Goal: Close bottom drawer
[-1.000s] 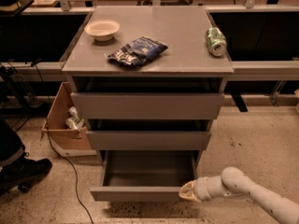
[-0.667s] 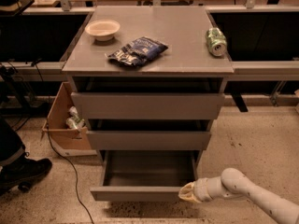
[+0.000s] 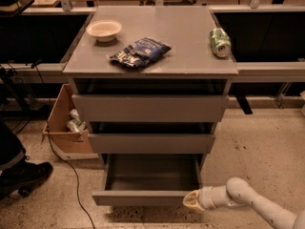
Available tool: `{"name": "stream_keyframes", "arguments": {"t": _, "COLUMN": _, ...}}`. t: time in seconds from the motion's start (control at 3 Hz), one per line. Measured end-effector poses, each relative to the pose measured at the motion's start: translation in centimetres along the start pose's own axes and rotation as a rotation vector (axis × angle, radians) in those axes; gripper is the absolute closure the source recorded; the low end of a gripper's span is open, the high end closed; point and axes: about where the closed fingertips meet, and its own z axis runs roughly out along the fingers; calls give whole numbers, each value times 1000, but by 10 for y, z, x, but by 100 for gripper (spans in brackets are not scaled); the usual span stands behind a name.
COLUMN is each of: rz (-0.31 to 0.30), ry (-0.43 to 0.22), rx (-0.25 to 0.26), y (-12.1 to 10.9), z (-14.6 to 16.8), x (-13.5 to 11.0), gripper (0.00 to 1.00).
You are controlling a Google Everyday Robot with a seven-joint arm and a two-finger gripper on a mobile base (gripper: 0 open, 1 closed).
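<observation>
The bottom drawer [image 3: 143, 197] is the lowest of three grey drawers and stands pulled far out, its shallow tray bare. The middle drawer [image 3: 151, 142] and the taller top drawer [image 3: 150, 108] also stand out a little. My gripper [image 3: 189, 202] sits at the right end of the bottom drawer's slim front, touching or almost touching it. The white arm reaches in from the lower right.
On the cabinet top [image 3: 190, 42] lie a white bowl [image 3: 104, 30], a dark chip bag [image 3: 139, 52] and a green can [image 3: 219, 42] on its side. A cardboard box [image 3: 64, 123] with trash stands left of the cabinet. A person's shoe [image 3: 24, 175] and a cable lie on the floor left.
</observation>
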Motion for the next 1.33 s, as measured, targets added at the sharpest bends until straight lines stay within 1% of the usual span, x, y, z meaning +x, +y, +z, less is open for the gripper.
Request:
{"name": "stream_keyframes", "arguments": {"t": 0.33, "rz": 22, "ry": -25, "rx": 19, "y": 0, "z": 25, "x": 30, "gripper": 100}}
{"name": "stream_keyframes", "arguments": {"t": 0.67, "rz": 7, "ry": -41, "rx": 74, "y": -7, "z": 41, "x": 49, "gripper": 100}}
{"name": "stream_keyframes", "arguments": {"t": 1.0, "rz": -33, "ry": -60, "rx": 160, "y": -25, "z": 54, "x": 48, "gripper": 100}}
{"name": "stream_keyframes", "arguments": {"t": 1.33, "rz": -39, "ry": -67, "rx": 185, "y": -29, "z": 58, "x": 47, "gripper": 100}}
